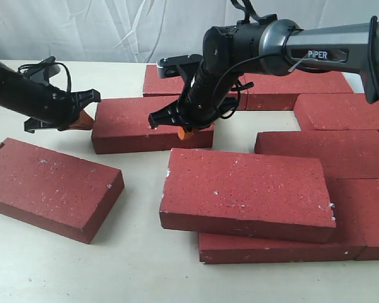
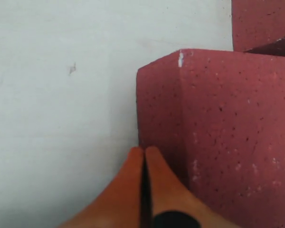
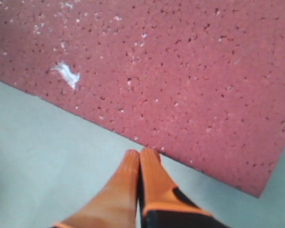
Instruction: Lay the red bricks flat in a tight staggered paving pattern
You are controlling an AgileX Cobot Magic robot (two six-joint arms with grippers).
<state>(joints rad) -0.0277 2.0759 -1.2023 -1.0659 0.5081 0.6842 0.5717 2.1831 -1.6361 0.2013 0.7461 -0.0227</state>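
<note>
Several red bricks lie on the white table. One middle brick (image 1: pixel 145 123) lies flat and apart from the others. My left gripper (image 1: pixel 84 120) is shut and empty, its orange tips against that brick's left end; in the left wrist view the gripper (image 2: pixel 145 152) touches the lower corner of the brick (image 2: pixel 218 133). My right gripper (image 1: pixel 184 132) reaches across the middle, shut and empty, at the same brick's front right edge. In the right wrist view its tips (image 3: pixel 140 154) meet the edge of the brick (image 3: pixel 156 71).
A loose brick (image 1: pixel 50 186) lies at an angle at the front left. A front centre brick (image 1: pixel 246 192) rests tilted on top of another (image 1: pixel 278 247). More bricks (image 1: pixel 322 151) (image 1: pixel 290 82) are laid at the right and back. A white curtain hangs behind.
</note>
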